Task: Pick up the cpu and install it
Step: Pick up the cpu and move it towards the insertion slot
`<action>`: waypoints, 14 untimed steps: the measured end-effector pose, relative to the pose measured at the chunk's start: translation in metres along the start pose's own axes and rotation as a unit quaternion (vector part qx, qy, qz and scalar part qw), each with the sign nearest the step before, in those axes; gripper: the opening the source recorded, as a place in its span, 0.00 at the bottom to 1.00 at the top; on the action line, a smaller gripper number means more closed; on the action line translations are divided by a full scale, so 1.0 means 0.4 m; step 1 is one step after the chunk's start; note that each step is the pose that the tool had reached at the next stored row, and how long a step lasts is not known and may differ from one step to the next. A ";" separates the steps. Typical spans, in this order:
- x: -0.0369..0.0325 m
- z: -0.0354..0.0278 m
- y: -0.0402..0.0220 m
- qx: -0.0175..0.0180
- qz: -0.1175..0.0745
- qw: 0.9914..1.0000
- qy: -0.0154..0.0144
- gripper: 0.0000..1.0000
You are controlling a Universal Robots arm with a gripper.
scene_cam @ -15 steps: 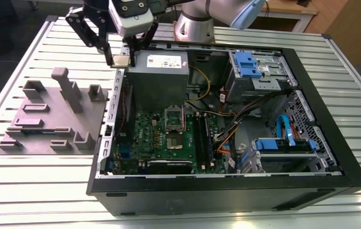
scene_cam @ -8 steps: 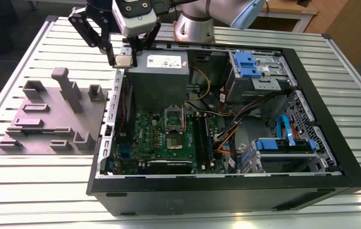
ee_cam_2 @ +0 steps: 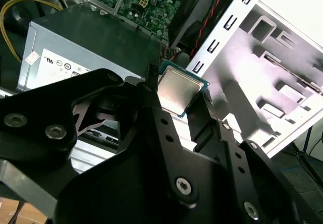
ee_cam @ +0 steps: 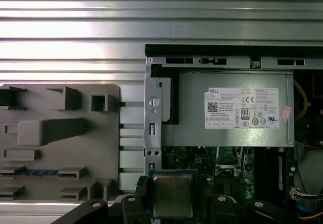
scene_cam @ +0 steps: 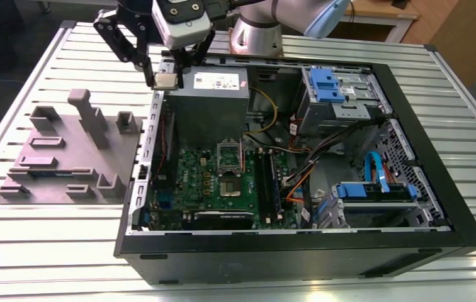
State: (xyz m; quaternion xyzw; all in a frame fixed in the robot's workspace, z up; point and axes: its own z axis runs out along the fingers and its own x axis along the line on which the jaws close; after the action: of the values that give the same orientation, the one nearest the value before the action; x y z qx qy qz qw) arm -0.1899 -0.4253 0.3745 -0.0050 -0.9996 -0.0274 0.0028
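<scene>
Silver-topped cpu [ee_cam_2: 177,94], clamped in hand [scene_cam: 164,80], aloft over case [scene_cam: 305,264] wall; carry step, install not yet done; judged need: chip level and square over motherboard socket [scene_cam: 230,187]

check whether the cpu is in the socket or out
Out. The cpu is clamped in the gripper, held over the case's edge beside the power supply, off the motherboard.
</scene>
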 end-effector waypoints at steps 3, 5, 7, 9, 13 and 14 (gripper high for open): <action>-0.004 0.000 0.000 0.000 0.000 1.000 0.000 0.47; -0.006 0.000 0.000 0.000 0.000 1.000 0.000 0.47; -0.009 0.000 0.000 0.000 0.000 1.000 0.000 0.47; -0.011 0.000 0.000 0.000 0.000 1.000 0.000 0.47; -0.015 0.000 0.000 0.000 0.000 1.000 0.000 0.47; -0.016 0.000 0.000 0.000 0.000 1.000 0.000 0.47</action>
State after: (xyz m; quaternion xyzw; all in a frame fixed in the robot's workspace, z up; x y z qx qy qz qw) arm -0.1835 -0.4253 0.3745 -0.0051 -0.9996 -0.0274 0.0028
